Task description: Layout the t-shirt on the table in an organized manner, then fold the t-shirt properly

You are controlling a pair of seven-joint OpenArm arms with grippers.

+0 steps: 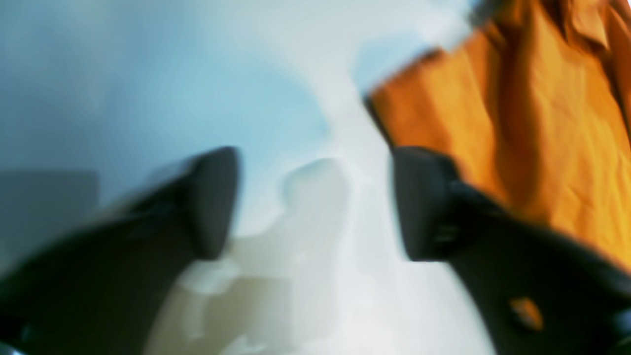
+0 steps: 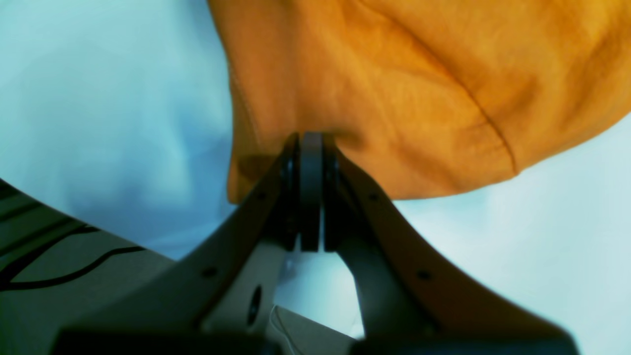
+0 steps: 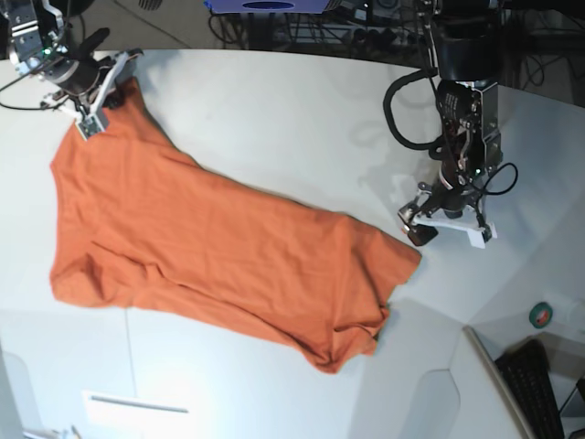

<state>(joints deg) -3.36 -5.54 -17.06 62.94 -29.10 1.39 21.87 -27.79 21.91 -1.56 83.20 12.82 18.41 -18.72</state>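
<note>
The t-shirt (image 3: 219, 251) lies stretched diagonally on the table (image 3: 292, 119), from the 10 o'clock corner down toward 4 o'clock in the base view, mostly flat, with bunching at the lower end near 5 o'clock.

The right gripper (image 2: 311, 148) has its jaws pressed together on a fold of the orange cloth at the shirt's 10 o'clock end (wrist view shows fabric puckering right at the tips). The left gripper (image 1: 315, 202) has its jaws spread with nothing between them, sitting just beside the shirt's edge at 3 o'clock; cloth is at its 1 o'clock in the blurred wrist view.

Step looks like layout, not folding yet. To do it well:
- keep the right pinch as anchor
- bring the left jaws over the near corner, catching one layer edge
- pull outward gently so the wrinkled 5 o'clock end flattens without dragging the whole shirt.
</note>
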